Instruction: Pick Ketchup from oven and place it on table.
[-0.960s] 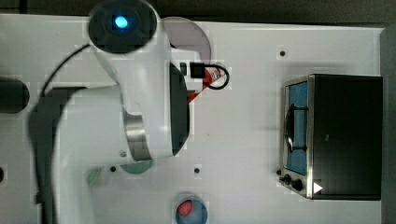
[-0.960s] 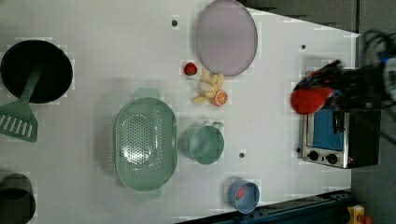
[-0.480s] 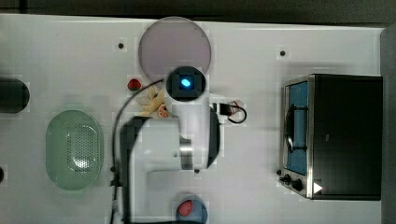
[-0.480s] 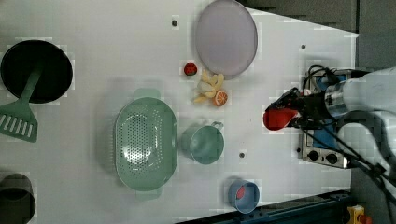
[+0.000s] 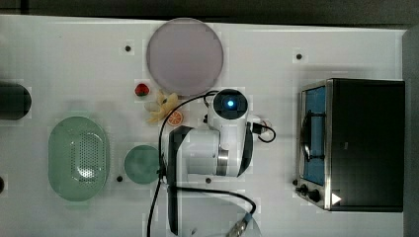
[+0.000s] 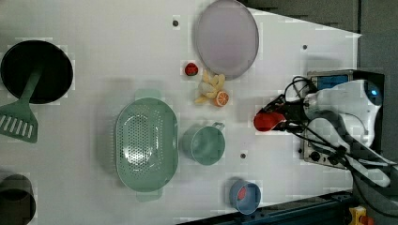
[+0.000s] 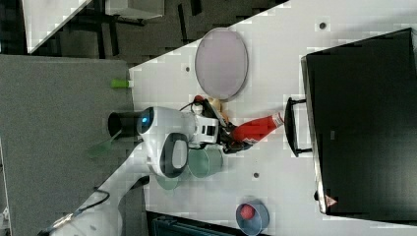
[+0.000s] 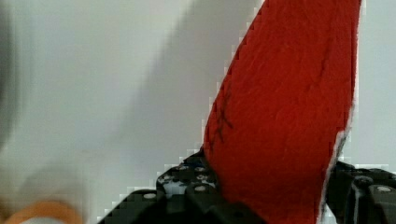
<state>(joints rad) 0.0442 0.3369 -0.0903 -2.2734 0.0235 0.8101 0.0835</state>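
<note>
My arm has swung away from the oven (image 6: 328, 84) in the left view, and my gripper (image 6: 277, 121) now sits over the open table (image 6: 117, 47), nearer the green cup (image 6: 204, 145) than before. The ketchup (image 6: 266, 121) has travelled with it, still clamped between my fingers. In the top view my arm has dropped lower, uncovering the plate (image 5: 185, 57) and colander (image 5: 79, 158).

end effector (image 7: 235, 140) grips ketchup (image 7: 255, 129) | above table (image 7: 280, 182) | beside oven (image 7: 364, 123)
</note>
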